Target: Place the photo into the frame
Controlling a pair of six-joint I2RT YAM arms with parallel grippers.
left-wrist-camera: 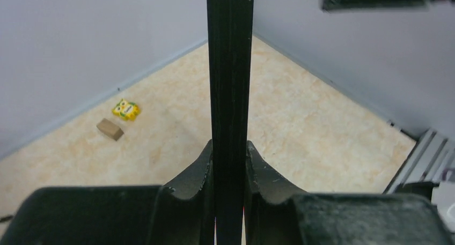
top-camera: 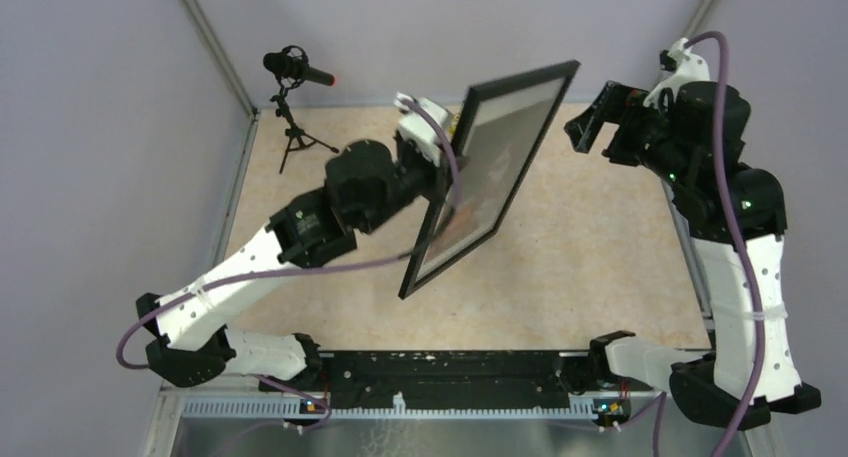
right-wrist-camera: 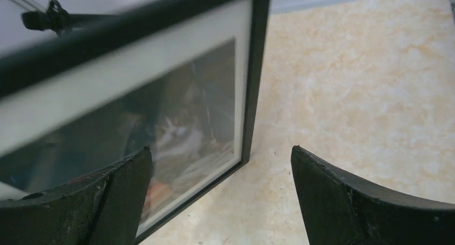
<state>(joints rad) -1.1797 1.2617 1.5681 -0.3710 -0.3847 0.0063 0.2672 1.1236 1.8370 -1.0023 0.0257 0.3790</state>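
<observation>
The black frame (top-camera: 520, 82) hangs tilted on edge in the air over the middle of the table. My left gripper (top-camera: 450, 162) is shut on its left side rail; in the left wrist view the rail (left-wrist-camera: 229, 68) runs straight up between the two fingers (left-wrist-camera: 201, 170). The photo (right-wrist-camera: 177, 132), a cat picture with a white border, sits inside the frame (right-wrist-camera: 256, 68) behind the glass. Off the frame's upper right corner, my right gripper (top-camera: 597, 117) is open, touching nothing; its gap (right-wrist-camera: 220, 151) shows part of the frame and tabletop.
A microphone on a small tripod (top-camera: 295, 72) stands at the back left corner. A small brown block (left-wrist-camera: 110, 129) and a yellow packet (left-wrist-camera: 126, 109) lie on the beige tabletop (top-camera: 600, 237) near a wall. Grey walls close in the table.
</observation>
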